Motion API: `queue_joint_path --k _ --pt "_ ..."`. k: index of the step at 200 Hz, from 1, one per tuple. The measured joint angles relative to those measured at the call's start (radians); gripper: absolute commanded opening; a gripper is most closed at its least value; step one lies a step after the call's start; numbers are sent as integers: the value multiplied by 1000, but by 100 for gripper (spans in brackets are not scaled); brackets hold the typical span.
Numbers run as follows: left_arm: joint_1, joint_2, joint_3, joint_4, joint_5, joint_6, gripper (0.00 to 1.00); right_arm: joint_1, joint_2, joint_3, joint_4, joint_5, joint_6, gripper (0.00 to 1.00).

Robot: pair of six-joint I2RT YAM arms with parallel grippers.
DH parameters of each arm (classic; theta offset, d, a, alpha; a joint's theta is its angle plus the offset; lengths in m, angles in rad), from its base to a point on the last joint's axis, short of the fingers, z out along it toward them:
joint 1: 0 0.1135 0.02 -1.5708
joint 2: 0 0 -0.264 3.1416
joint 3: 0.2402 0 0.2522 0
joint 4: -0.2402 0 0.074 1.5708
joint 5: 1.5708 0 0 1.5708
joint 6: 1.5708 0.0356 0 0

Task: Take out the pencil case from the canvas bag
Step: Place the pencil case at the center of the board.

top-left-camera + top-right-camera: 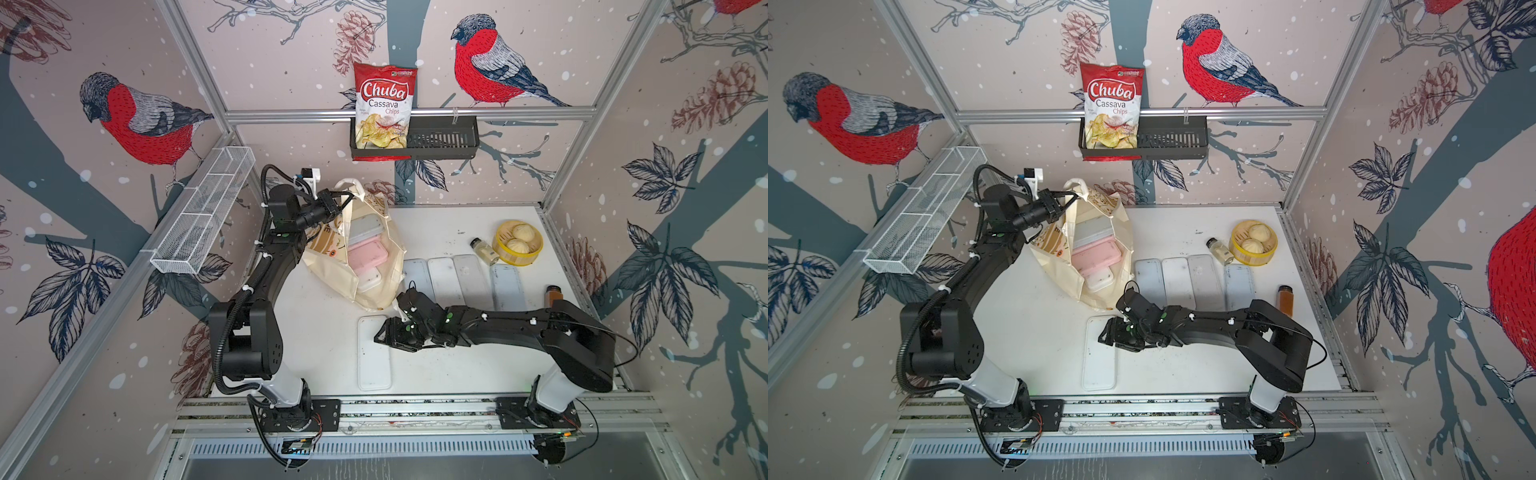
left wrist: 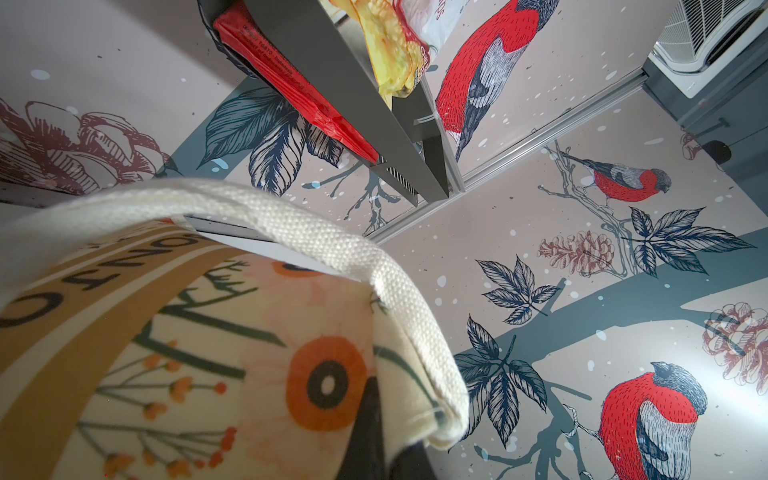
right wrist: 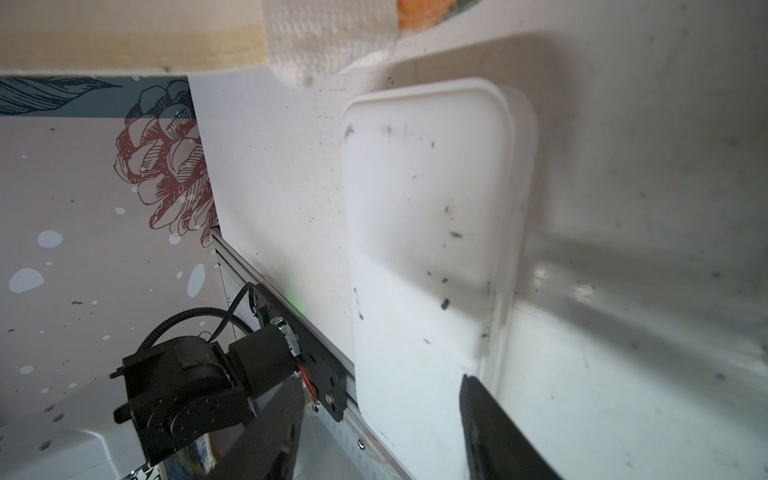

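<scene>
Lying flat by the front rail (image 1: pixel 415 405), a white pencil case (image 1: pixel 374 361) has the right gripper (image 1: pixel 381 332) over its far end, fingers apart. Behind the right arm (image 1: pixel 498 324) four pale cases (image 1: pixel 461 278) line up beside the slumped canvas bag (image 1: pixel 332 266); a bottle (image 1: pixel 555 296), jar (image 1: pixel 484 250) and steamer (image 1: pixel 517 260) stand rightward. Both top views show more cases (image 1: pixel 368 253) inside the bag; the left wrist view shows only its print, with the left gripper (image 1: pixel 347 198) clamped on its top edge.
</scene>
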Motion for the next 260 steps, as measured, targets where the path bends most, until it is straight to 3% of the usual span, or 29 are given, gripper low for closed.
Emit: queue_joint_path --k 53,137,192,260 --pt "-5 0 0 0 0 0 0 21 -73 78 -41 135 -50 60" --pt "-10 2 -2 0 0 0 0 30 -113 190 55 490 -72 58" --pt "-11 0 -2 0 0 2 0 21 12 299 90 653 12 59" --pt "-11 -2 -2 0 0 2 0 -28 202 445 51 655 136 60"
